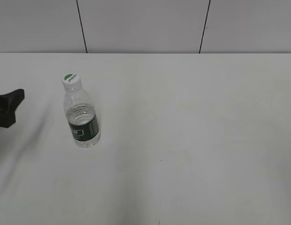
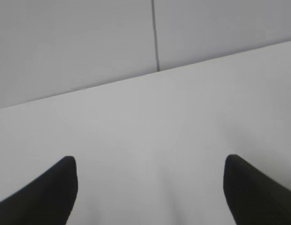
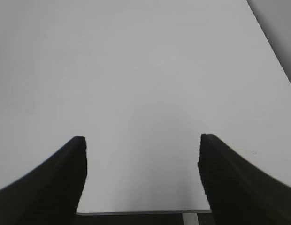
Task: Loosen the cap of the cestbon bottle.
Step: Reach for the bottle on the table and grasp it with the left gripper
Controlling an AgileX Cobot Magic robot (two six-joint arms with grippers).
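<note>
The cestbon bottle (image 1: pixel 83 118), clear with a dark green label band, stands upright on the white table at the left in the exterior view. Its white cap (image 1: pixel 71 81) with a green mark sits on top. My left gripper (image 1: pixel 7 108) shows at the far left edge, well left of the bottle; in the left wrist view (image 2: pixel 150 164) its black fingers are spread wide with only bare table between them. My right gripper (image 3: pixel 141 143) is open and empty over the table's edge. It is out of the exterior view. Neither wrist view shows the bottle.
The white table (image 1: pixel 192 140) runs back to a grey panelled wall (image 1: pixel 145 23). The table's front edge (image 3: pixel 141 212) lies just under the right gripper, and its right edge (image 3: pixel 272 42) shows in the right wrist view.
</note>
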